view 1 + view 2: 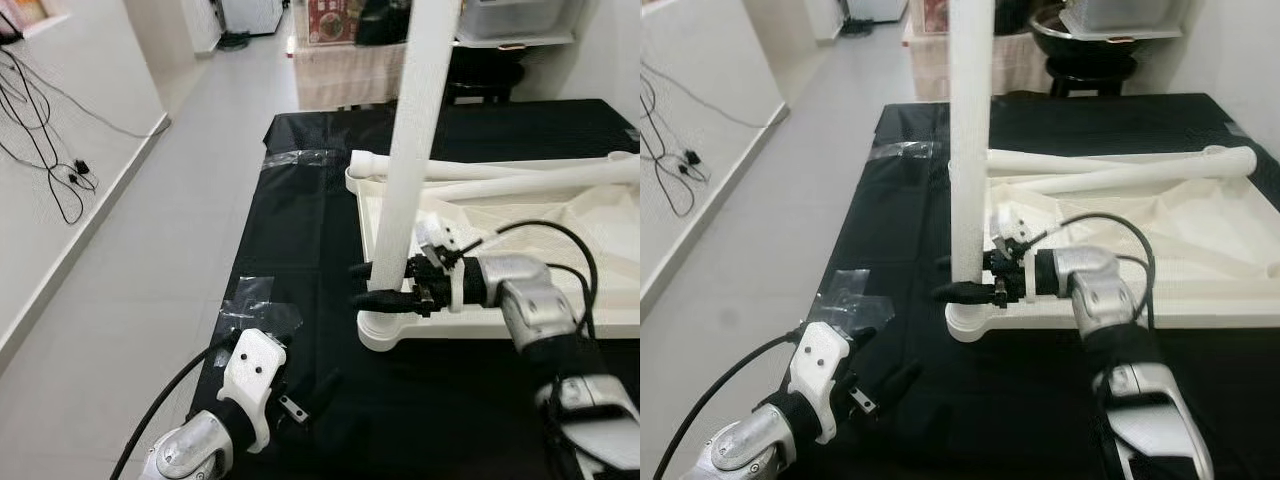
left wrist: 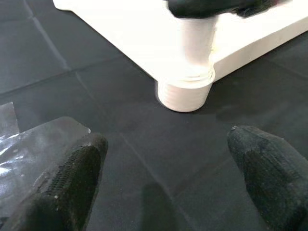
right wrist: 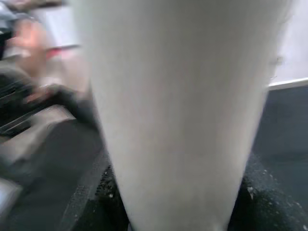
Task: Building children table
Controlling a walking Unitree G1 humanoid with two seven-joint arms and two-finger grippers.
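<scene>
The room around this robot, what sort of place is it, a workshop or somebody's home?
Probably a home. A white children's table top lies upside down on a black cloth over a table on a grey tiled floor, loose cables trail by the wall, and the right gripper holds a white table leg upright.

- The upright white leg [image 1: 410, 150] runs off the frame at 12 o'clock, so its upper end is cut off.
- The right claw [image 1: 365, 285] has its fingers partly hidden behind that leg's base.
- In the right wrist view the leg [image 3: 178, 115] is blurred, and the room behind it is a smear.
- The white tabletop [image 1: 600, 235] is cut off at 3 o'clock.
- The left claw [image 2: 163, 168] has its arm cut off at 7 o'clock.
</scene>
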